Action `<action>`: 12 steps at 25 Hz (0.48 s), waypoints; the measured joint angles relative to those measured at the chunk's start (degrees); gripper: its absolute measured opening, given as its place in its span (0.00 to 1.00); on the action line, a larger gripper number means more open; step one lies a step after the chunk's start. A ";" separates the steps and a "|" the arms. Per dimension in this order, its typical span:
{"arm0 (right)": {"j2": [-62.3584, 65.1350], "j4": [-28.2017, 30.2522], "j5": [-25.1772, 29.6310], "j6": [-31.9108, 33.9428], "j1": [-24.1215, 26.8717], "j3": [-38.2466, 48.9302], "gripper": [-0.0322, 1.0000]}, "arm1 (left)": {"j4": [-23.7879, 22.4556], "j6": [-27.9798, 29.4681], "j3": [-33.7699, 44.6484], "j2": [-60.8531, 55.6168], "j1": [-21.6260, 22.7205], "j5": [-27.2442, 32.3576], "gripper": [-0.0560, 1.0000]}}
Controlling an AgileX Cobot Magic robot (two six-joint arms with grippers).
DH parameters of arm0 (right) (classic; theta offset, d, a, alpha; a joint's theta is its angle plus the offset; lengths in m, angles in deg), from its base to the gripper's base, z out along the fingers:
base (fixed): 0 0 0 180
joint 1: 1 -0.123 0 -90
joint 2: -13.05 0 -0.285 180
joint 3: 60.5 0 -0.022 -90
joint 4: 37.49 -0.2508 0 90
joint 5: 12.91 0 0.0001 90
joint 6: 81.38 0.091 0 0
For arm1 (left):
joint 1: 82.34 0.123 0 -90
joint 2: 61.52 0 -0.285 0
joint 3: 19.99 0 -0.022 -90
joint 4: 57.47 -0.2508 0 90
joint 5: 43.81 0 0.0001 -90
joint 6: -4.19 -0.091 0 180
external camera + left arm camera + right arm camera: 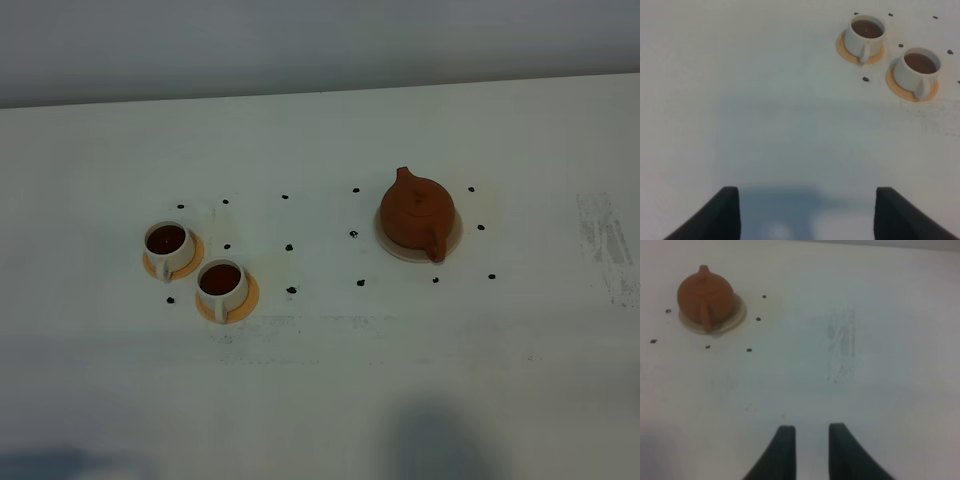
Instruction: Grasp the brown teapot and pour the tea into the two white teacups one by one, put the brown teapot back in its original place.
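On cream coaster (452,243): brown teapot (416,213) | both white teacups (168,243) (221,283) full | left gripper (807,212) wide apart, empty | right gripper (812,447) narrow gap, empty

place: lab-style test bench | evidence: I worked over a bare white table (320,380) with small black position marks (291,290), plain grey wall (300,40) behind

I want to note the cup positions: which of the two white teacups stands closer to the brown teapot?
The teacup nearer the table's front edge: it stands closer to the brown teapot than the other teacup, which stands farther left and back.
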 joint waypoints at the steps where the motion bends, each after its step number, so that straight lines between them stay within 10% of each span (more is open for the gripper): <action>1: 0.00 0.00 0.00 0.00 0.00 0.00 0.20 | 0.00 0.00 0.00 0.00 0.00 0.00 0.59; 12: 0.00 -0.06 0.00 0.00 0.00 0.00 0.20 | 0.00 0.00 0.00 0.00 0.00 0.00 0.59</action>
